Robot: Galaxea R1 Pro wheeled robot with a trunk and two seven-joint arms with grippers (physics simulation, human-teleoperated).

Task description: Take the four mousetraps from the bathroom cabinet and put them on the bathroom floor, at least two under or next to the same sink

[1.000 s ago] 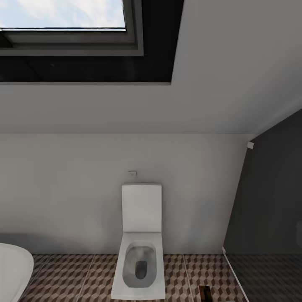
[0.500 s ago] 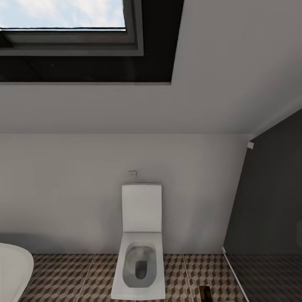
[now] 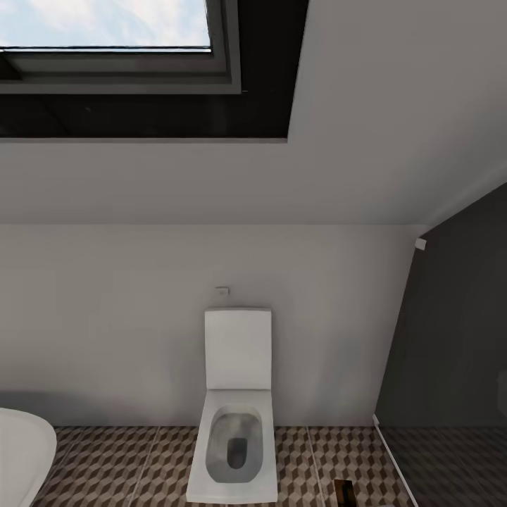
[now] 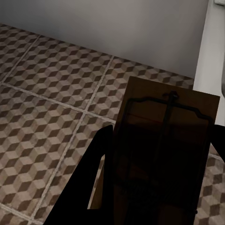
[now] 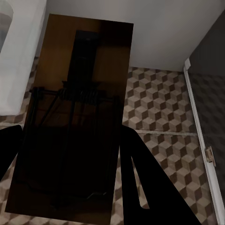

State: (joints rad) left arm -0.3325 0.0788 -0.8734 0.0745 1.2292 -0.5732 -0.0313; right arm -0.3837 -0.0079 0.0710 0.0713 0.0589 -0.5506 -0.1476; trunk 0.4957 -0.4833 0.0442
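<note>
- Biggest thing in the head view is the plain grey wall point(image 3: 105, 317), with a sloped ceiling above it and a skylight point(image 3: 105, 24) showing sky.
- Bathroom floor point(image 3: 127, 465) with the cube pattern runs along the bottom, and a dark glass panel point(image 3: 451, 338) stands at the right.
- White toilet point(image 3: 236, 415) sits against the wall, lid up, a bathtub point(image 3: 21, 451) edge at far left.
- Left gripper point(image 4: 159, 187): jaws closed on a mousetrap point(image 4: 168, 140), held above the tiles, right beside the white toilet side.
- Right gripper point(image 5: 70, 187): jaws clamped on a second mousetrap point(image 5: 79, 103), also up off the floor.
- No readable writing or labels anywhere.
</note>
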